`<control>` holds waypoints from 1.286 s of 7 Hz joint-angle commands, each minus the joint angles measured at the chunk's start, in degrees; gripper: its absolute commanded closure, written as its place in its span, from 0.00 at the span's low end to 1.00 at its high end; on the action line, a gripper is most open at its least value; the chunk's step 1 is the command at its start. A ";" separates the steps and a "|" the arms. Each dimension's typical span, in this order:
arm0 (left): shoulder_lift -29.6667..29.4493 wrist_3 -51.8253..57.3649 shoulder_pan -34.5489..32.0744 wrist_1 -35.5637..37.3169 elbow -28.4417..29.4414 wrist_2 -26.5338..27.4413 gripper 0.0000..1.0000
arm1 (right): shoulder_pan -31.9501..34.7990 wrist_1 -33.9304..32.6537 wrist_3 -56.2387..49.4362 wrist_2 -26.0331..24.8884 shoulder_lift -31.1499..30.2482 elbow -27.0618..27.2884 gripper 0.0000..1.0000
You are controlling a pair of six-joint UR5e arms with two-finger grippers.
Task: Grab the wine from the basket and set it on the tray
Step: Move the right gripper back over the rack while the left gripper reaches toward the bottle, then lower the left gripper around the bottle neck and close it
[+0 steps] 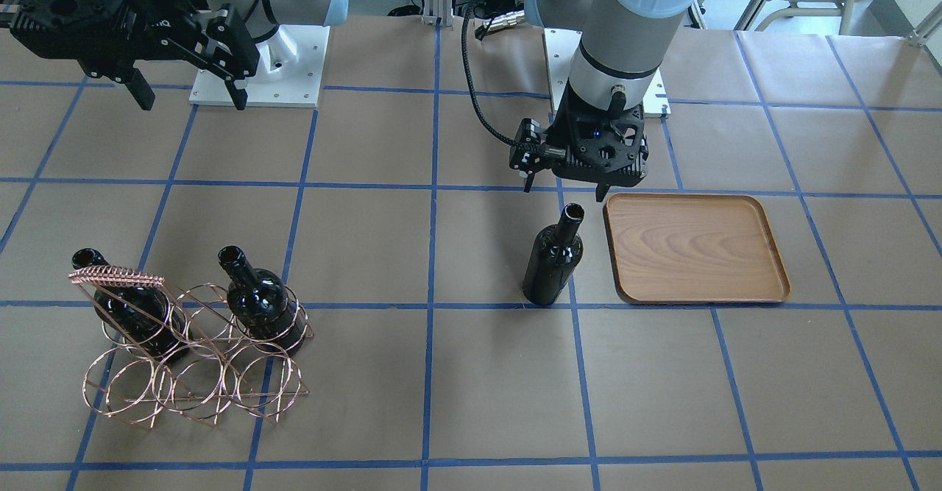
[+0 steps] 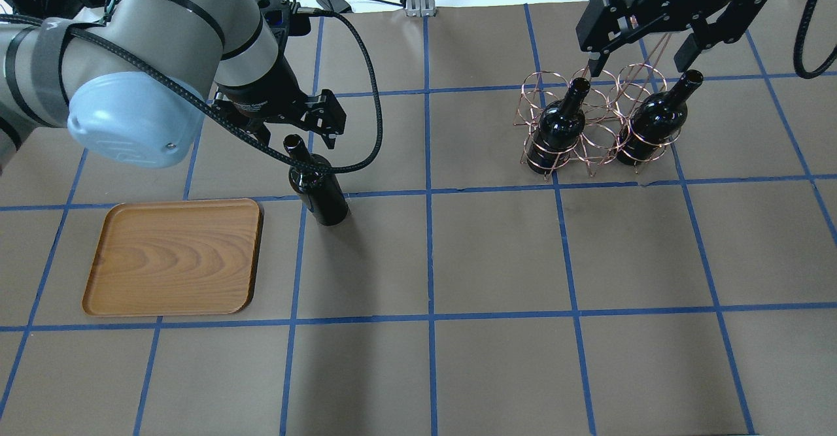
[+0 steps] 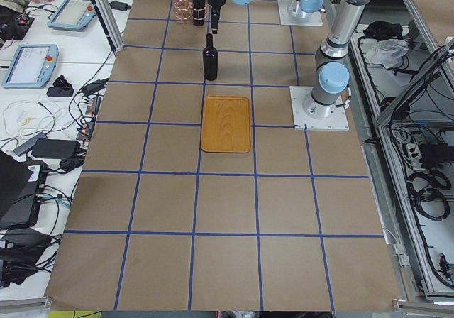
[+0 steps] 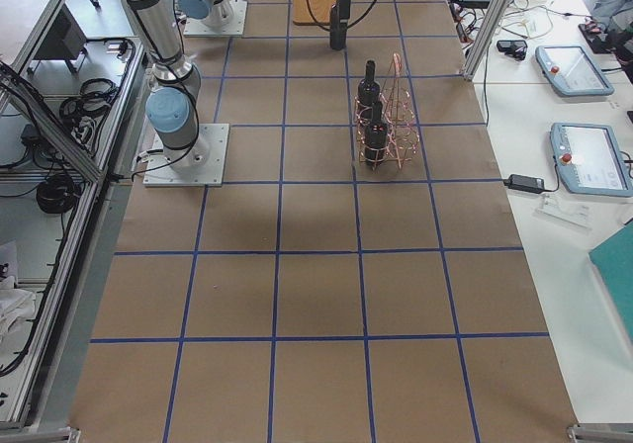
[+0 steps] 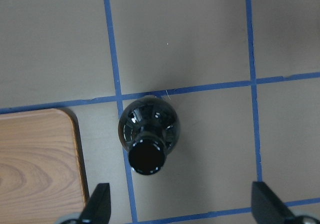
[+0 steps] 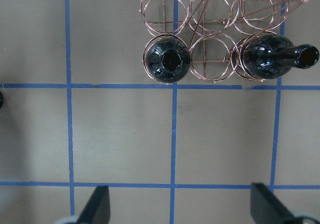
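Note:
One black wine bottle [image 1: 553,263] stands upright on the table just beside the empty wooden tray [image 1: 695,249], apart from it. My left gripper [image 1: 565,191] hovers open right above its mouth without touching it. In the left wrist view the bottle [image 5: 147,129] lies between the spread fingers, nearer the tray-side one, with the tray corner [image 5: 35,159] beside it. The copper wire basket [image 1: 191,362] holds two more bottles [image 1: 129,311] [image 1: 257,299]. My right gripper [image 1: 191,101] is open and empty, high above the table on the robot's side of the basket [image 6: 215,34].
Brown paper with blue tape lines covers the table. The two arm bases [image 1: 257,64] stand at the robot's edge. A black cable [image 2: 366,96] loops from the left wrist over the table near the standing bottle [image 2: 320,191].

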 commanded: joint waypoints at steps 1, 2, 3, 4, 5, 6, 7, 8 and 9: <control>-2.29 4.94 2.38 0.84 -0.33 -0.06 0.00 | 0.20 -0.91 0.09 0.20 -0.01 0.56 0.00; -3.00 5.65 3.35 0.84 -0.42 -0.06 0.00 | 0.11 -0.83 0.36 -0.14 -0.10 0.56 0.00; -3.96 4.97 3.36 0.84 -0.51 -0.49 0.00 | 0.20 -0.66 0.44 -0.49 -0.62 0.56 0.00; -4.84 4.96 3.36 1.10 -0.51 -0.58 0.00 | 0.20 -0.31 0.88 -1.80 -0.71 0.56 0.00; -5.72 4.79 3.19 2.84 -0.51 -0.58 0.00 | 0.29 -0.39 1.84 -2.51 -0.71 0.56 0.00; -5.99 4.70 2.92 3.03 -0.51 -0.76 0.07 | 0.29 -0.48 1.85 -2.08 -0.62 0.56 0.00; -5.91 4.70 2.83 2.77 -0.51 -0.76 0.11 | 0.37 -0.91 1.94 -1.82 -0.62 0.56 0.00; -5.56 4.78 2.75 1.90 -0.51 -0.50 0.19 | 0.37 -0.83 1.85 -2.60 -0.71 0.56 0.00; -5.55 4.78 2.66 1.37 -0.68 -0.41 0.24 | 0.37 -0.74 1.85 -2.43 -0.62 0.56 0.00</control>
